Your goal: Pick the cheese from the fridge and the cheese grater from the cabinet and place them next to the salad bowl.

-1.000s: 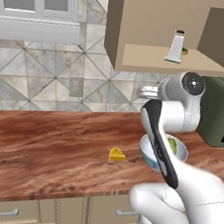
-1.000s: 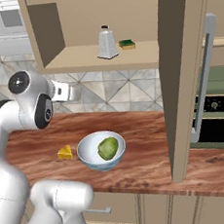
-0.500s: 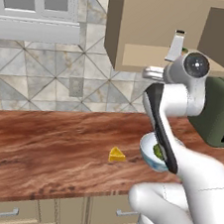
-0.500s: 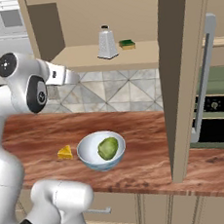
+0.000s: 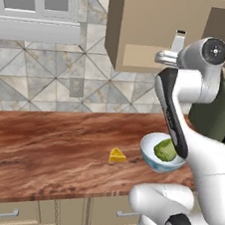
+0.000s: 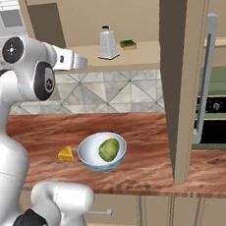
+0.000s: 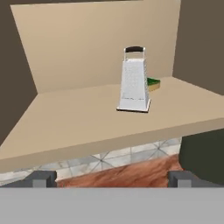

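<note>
The white arm is raised high, its forearm reaching level toward the open cabinet (image 6: 129, 59), with the gripper (image 7: 112, 178) held just in front of the shelf edge, fingers spread wide apart and empty. The cheese grater (image 7: 134, 81) stands upright on the shelf, toward its right, with a green-and-yellow sponge (image 6: 128, 44) just behind it to the right. Below, on the brown wooden counter (image 5: 43, 155), the cheese (image 5: 117, 155) lies just left of the salad bowl (image 6: 102, 152), close but apart. Patterned grey tiles (image 5: 42, 85) cover the far wall, and a dark green oven (image 6: 219, 118) sits at the right.
</note>
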Controlling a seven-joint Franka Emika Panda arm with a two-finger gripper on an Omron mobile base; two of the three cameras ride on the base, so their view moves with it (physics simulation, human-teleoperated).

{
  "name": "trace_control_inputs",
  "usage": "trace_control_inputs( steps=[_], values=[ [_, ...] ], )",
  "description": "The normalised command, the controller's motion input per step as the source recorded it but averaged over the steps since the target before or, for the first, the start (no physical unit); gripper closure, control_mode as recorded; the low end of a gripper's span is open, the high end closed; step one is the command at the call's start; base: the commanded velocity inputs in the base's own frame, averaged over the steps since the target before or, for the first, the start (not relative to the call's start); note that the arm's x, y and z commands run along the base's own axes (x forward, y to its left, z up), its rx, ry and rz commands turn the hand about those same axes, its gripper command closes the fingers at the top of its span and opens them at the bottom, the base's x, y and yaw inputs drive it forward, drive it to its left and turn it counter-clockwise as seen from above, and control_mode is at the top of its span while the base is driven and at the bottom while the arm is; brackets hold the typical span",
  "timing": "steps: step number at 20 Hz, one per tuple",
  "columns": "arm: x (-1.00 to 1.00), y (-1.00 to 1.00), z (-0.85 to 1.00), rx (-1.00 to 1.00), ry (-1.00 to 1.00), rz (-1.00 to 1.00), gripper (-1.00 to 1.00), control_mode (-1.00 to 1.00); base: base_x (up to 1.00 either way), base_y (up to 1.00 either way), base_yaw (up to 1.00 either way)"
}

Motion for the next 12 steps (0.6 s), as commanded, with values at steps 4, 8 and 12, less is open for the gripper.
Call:
trace_control_inputs(
  steps=[4, 8, 12],
  values=[
    [0.20, -0.24, 0.33, 0.00, 0.01, -0.09, -1.00, -1.00, 0.00, 0.00, 0.00],
    [0.27, -0.26, 0.28, 0.01, 0.01, -0.09, -1.00, -1.00, 0.00, 0.00, 0.00],
    [0.30, -0.24, 0.10, 0.02, 0.06, -0.08, -1.00, -1.00, 0.00, 0.00, 0.00]
  ],
)
